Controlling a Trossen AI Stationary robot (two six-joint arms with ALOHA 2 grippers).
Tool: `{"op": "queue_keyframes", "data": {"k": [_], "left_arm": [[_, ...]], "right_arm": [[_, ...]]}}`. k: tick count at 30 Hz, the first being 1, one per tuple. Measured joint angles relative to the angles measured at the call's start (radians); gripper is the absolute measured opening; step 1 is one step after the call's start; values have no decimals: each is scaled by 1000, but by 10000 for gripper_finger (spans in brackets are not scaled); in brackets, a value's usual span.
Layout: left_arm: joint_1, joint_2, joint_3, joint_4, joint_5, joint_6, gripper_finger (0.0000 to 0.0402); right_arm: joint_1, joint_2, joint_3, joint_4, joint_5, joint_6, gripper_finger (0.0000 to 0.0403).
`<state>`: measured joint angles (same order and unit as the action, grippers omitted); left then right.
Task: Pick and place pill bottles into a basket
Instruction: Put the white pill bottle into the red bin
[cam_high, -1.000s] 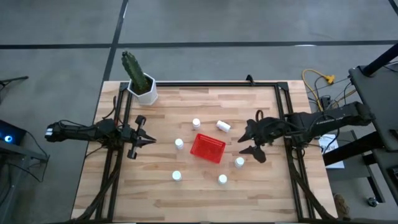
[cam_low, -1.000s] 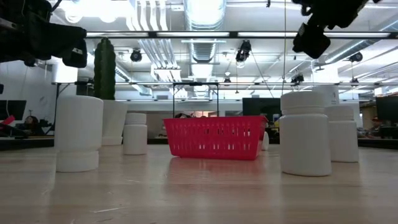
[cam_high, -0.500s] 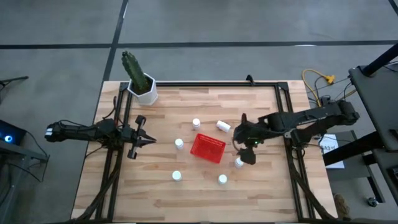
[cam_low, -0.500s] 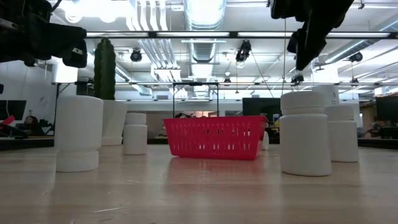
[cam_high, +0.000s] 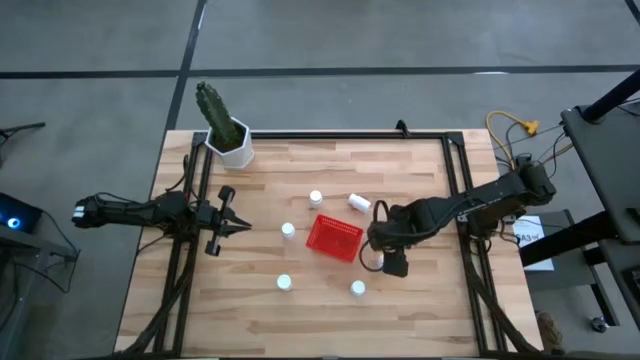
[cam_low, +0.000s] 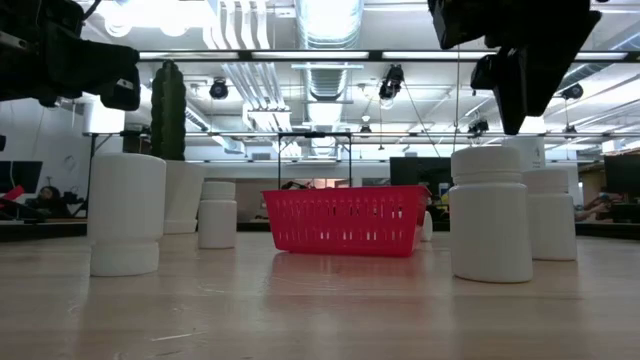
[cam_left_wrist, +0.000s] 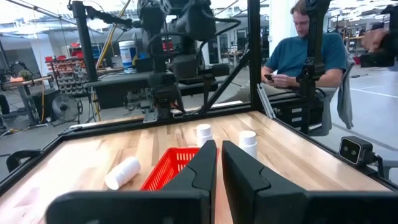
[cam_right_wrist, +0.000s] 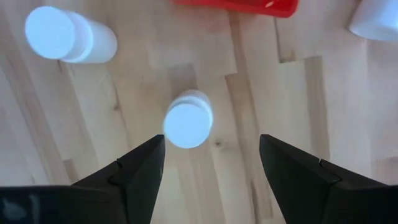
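- Red plastic basket (cam_high: 334, 238), mesh walls, sits tilted near the middle of the wooden table (cam_high: 300, 310); nothing shows inside it in the high view. Taken as the landmark for every entry below.
- Pill bottle one (cam_high: 316, 198): upright, white cap up, just beyond the basket's far-left corner, apart from it.
- Pill bottle two (cam_high: 359, 202): lying on its side, beyond the basket's far-right corner, apart from it.
- Pill bottle three (cam_high: 288, 231): upright, just to the left of the basket, not touching.
- Pill bottle four (cam_high: 284, 283): upright, on the near-left side of the basket, well apart.
- Pill bottle five (cam_high: 358, 289): upright, on the near-right side of the basket, apart.
- Pill bottle six (cam_right_wrist: 188, 118): upright, just right of the basket's near-right corner, mostly covered by the arm in the high view.
- Right gripper (cam_high: 384, 256): poised above pill bottle six, pointing down, just beside the basket's right edge; jaws spread wide to either side of the cap, nothing grasped, fingers (cam_right_wrist: 140, 171) clear of the bottle.
- Left gripper (cam_high: 240, 227): well to the left of the basket, pointing toward it; jaws clenched together on nothing.
- White cactus pot (cam_high: 234, 147): far-left corner of the table, well away from the basket.
- Person (cam_left_wrist: 308, 56): seated beyond the table, on the basket's right side, seen from the left wrist.
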<state>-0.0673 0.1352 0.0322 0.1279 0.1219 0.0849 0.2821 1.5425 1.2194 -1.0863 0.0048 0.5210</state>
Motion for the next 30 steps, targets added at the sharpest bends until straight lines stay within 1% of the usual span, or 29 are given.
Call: {"op": "queue_keyframes", "data": {"k": [5, 11, 20, 30], "left_arm": [[0, 1, 0, -5, 0, 0, 10], [0, 0, 0, -5, 0, 0, 10], [0, 1, 0, -5, 0, 0, 10], [0, 1, 0, -6, 0, 0, 10]], "right_arm": [[46, -1, -3, 8, 27, 27, 249], [87, -5, -4, 11, 29, 32, 248], [89, -12, -4, 15, 25, 48, 247], [91, -2, -14, 53, 25, -5, 246]]}}
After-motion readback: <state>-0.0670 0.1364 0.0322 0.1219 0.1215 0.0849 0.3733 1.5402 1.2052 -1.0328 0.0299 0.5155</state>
